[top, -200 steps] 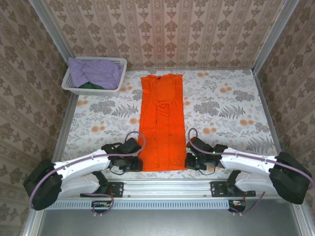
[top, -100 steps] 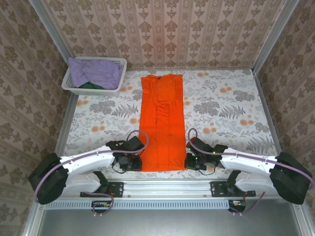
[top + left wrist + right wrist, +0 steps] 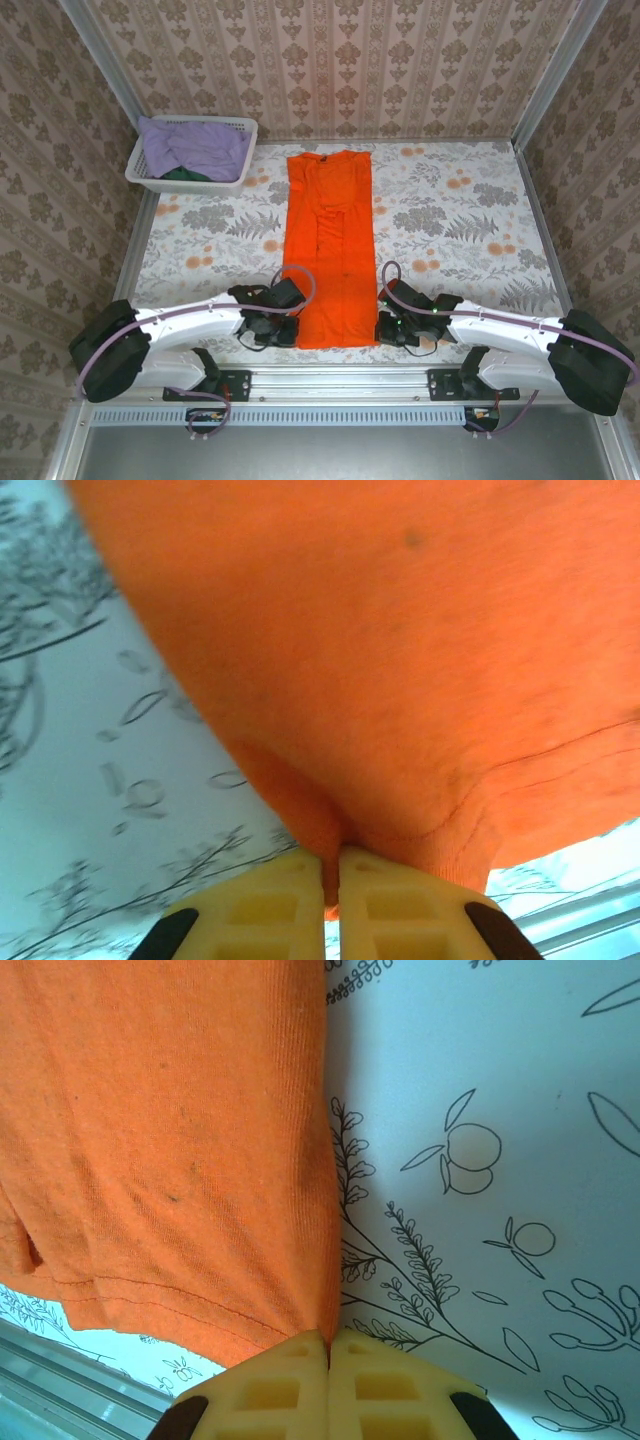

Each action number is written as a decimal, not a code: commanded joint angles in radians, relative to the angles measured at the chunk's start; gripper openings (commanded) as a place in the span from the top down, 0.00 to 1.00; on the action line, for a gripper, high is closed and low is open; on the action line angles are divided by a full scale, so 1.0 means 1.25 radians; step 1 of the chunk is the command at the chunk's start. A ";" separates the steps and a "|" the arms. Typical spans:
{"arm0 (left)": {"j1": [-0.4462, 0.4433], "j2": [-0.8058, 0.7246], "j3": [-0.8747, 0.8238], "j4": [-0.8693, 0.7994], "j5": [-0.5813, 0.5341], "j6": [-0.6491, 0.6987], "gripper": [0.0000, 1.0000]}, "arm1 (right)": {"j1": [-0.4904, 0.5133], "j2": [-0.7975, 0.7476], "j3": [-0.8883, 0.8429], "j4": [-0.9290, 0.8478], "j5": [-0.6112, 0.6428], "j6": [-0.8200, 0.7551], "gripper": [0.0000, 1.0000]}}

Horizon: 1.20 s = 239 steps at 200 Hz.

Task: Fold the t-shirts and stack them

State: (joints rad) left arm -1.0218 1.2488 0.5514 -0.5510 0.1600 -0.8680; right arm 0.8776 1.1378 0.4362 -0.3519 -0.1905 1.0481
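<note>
Both arms are down low at the bottom of the top view, one on each near corner of the orange t-shirt point(image 3: 330, 250). The shirt lies as a long narrow strip in the middle of the table point(image 3: 460, 230), its long axis running straight up the frame from the hem at the bottom to the collar at the top.

The left gripper point(image 3: 286, 330) sits on the lower-left corner. In its wrist view the pale yellow fingers point(image 3: 260, 915) are pressed together at the bottom centre, with a puckered ridge of orange cloth pinched between them. The right gripper point(image 3: 384, 327) mirrors it on the lower-right corner. Its fingers point(image 3: 265, 1390) are closed too, the shirt's side edge running down into the seam between them and the stitched hem off to the lower left.

So all the cloth lies up-frame from both hands, and each arm is equally close to its own corner. The likely move, as I read it, is to lift the hem and carry it toward the collar, halving the strip.

Nothing stands in that path, just flowered tablecloth on both sides. The white lattice basket point(image 3: 140, 172) sits well apart at upper left, holding a lavender shirt point(image 3: 200, 145) with a dark green shirt point(image 3: 178, 174) under it.
</note>
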 commanded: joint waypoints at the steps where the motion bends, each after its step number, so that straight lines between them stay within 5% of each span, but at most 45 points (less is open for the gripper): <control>1: -0.008 0.011 0.004 0.044 0.021 0.008 0.97 | 0.009 -0.016 0.007 -0.053 0.007 0.012 1.00; 101: -0.019 -0.149 -0.061 -0.060 0.007 -0.022 1.00 | 0.034 -0.162 -0.041 -0.069 0.052 0.074 1.00; 170: -0.018 -0.208 -0.049 -0.067 0.011 -0.020 1.00 | 0.064 -0.072 0.022 -0.084 0.062 0.050 1.00; 239: 0.128 -0.247 0.084 -0.080 0.027 0.064 1.00 | 0.005 -0.049 0.205 -0.183 0.138 -0.049 1.00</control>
State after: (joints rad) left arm -0.9245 0.9386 0.5781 -0.6239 0.1814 -0.8593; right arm 0.9276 1.0492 0.5999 -0.5007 -0.0700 1.0534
